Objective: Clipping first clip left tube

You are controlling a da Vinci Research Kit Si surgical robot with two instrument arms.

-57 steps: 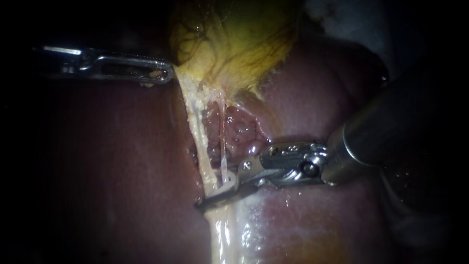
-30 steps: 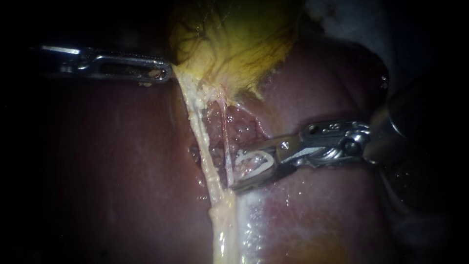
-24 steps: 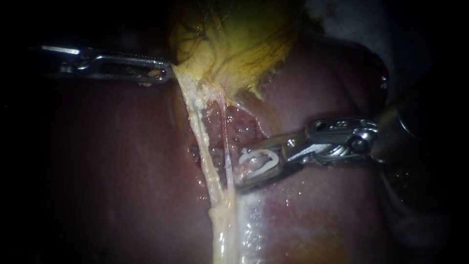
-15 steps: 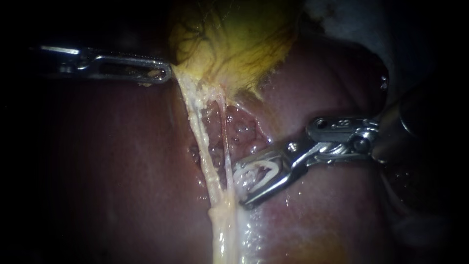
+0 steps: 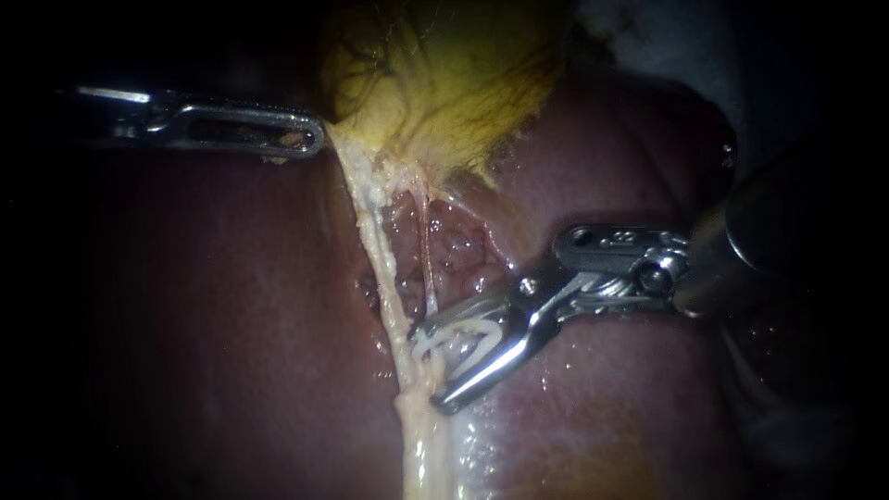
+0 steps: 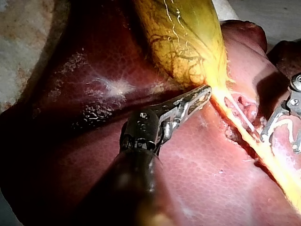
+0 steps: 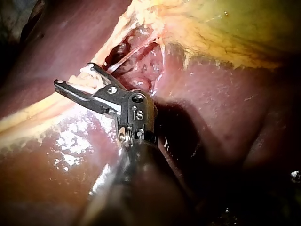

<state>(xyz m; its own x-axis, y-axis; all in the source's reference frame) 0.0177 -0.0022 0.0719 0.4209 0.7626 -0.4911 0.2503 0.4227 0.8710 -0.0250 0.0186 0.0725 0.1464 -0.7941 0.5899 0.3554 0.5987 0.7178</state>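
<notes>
The liver (image 5: 231, 306) fills the field, dark and bare to the left. The yellow gallbladder (image 5: 444, 83) lies at the far side. The left tool (image 5: 318, 141) reaches in from the left, its jaws closed on the gallbladder's near edge, and appears to draw it leftward.

The right tool (image 5: 431, 370) comes from the right, pointing left and a little near. Its jaws stand wide apart, and the open white clip (image 5: 458, 338) sits between them, touching both.

The left tube (image 5: 375, 250) is a pale cord running from the gallbladder toward the near side, so the jaws meet it roughly crosswise. It lies just left of the jaw tips. The far tip is at or touching it, and I cannot tell whether the cord is inside the opening yet.

My judgement is that a short advance leftward is wanted. The thin right tube (image 5: 426, 259) passes close behind the far jaw and leaves little room there, while past the cord there is only open liver.
</notes>
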